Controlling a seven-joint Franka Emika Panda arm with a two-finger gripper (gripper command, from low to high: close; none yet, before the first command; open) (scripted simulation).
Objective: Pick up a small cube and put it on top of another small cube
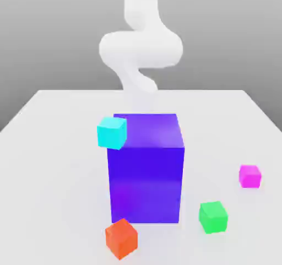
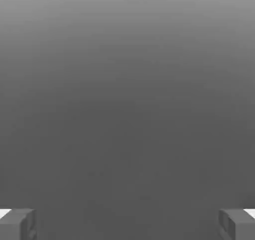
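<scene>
Gripper (image 2: 127, 224) jaws wide open, holding nothing, touching nothing. Pink cube (image 1: 250, 176) nr table's (image 1: 49, 148) right edge; green cube (image 1: 213, 216) nr front.

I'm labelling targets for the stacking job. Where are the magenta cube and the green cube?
magenta cube (image 1: 249, 176), exterior view, on its front face.
green cube (image 1: 213, 217), exterior view, on its front face.

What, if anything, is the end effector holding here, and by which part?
Nothing. The end effector is open with an empty gap between its fingers; the magenta cube and green cube sit apart on the table.
</scene>
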